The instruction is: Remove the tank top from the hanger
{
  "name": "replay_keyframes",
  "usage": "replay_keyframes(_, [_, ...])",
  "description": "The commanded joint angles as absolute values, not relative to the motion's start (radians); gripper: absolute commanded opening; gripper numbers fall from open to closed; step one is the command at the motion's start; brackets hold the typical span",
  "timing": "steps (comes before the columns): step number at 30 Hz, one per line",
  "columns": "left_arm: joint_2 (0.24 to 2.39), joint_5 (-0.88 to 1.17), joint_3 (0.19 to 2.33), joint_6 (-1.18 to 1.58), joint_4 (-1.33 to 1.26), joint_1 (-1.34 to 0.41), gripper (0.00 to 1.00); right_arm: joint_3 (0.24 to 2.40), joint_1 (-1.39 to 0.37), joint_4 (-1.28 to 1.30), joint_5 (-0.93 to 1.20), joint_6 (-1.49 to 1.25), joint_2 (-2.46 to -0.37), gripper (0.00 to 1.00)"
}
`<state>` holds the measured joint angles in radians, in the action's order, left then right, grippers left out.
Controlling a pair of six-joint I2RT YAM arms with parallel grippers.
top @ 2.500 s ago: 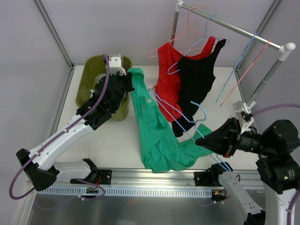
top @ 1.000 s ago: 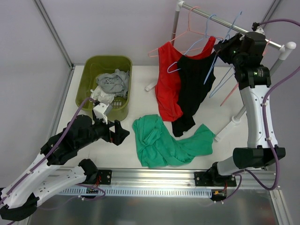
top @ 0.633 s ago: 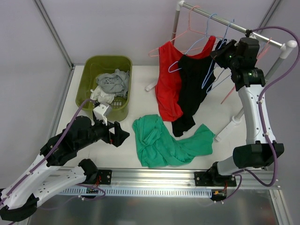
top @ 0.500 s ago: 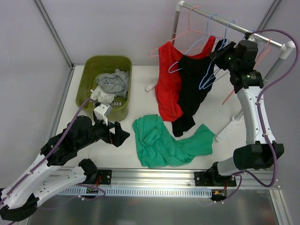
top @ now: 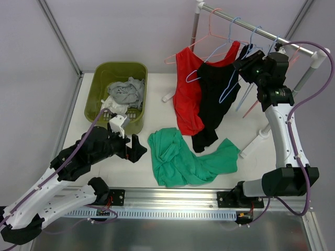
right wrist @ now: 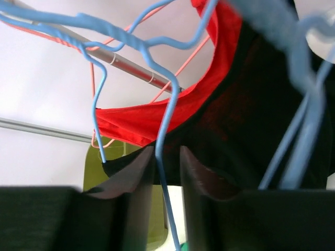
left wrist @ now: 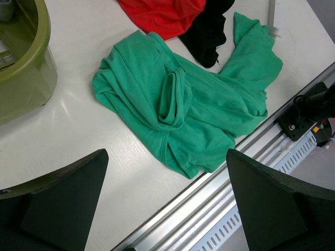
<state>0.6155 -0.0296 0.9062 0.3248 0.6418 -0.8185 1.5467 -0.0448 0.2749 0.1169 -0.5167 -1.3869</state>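
Note:
The green tank top (top: 183, 159) (left wrist: 183, 110) lies crumpled on the table, off any hanger. The bare blue hanger (top: 230, 88) (right wrist: 165, 125) hangs from the rack rod (top: 235, 22). My right gripper (top: 245, 59) (right wrist: 167, 149) is up at the rack. Its fingers stand slightly parted around the hanger's wire, which rests against the left finger. My left gripper (top: 137, 149) (left wrist: 167, 154) hovers wide open over the table just left of the green tank top, holding nothing.
A red tank top (top: 187, 89) and a black tank top (top: 215, 99) hang on hangers from the rod. An olive basket (top: 104, 78) (left wrist: 31, 63) of clothes sits back left. The rack's post (top: 256, 138) stands right of the green top. A metal rail (left wrist: 251, 172) runs along the front edge.
The right gripper brought the blue hanger down so its hook sits on the rod, and its jaws have parted. The left gripper moved down and toward the front edge.

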Motion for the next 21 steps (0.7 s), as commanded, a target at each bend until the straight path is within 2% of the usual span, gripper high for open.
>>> replay_keyframes(1, [0.638, -0.037, 0.940, 0.347, 0.632, -0.822, 0.99, 1.540, -0.032, 0.268, 0.118, -0.532, -1.324, 0.38])
replay_keyframes(2, [0.646, -0.047, 0.943, 0.353, 0.627, -0.822, 0.98, 1.539, -0.029, 0.270, 0.121, -0.532, -1.315, 0.49])
replay_keyframes(11, [0.758, -0.097, 0.945, 0.383, 0.597, -0.822, 0.99, 1.525, -0.005, 0.294, 0.192, -0.502, -1.201, 0.83])
replay_keyframes(12, [0.773, -0.118, 0.948, 0.394, 0.595, -0.821, 0.99, 1.525, -0.005, 0.301, 0.201, -0.494, -1.189, 0.84])
replay_keyframes(16, [0.914, -0.169, 0.980, 0.423, 0.597, -0.821, 0.99, 1.493, 0.025, 0.319, 0.267, -0.442, -1.100, 0.98])
replay_keyframes(21, [1.172, -0.112, 1.061, 0.423, 0.548, -0.819, 0.99, 1.433, 0.035, 0.330, 0.374, -0.353, -0.947, 0.99])
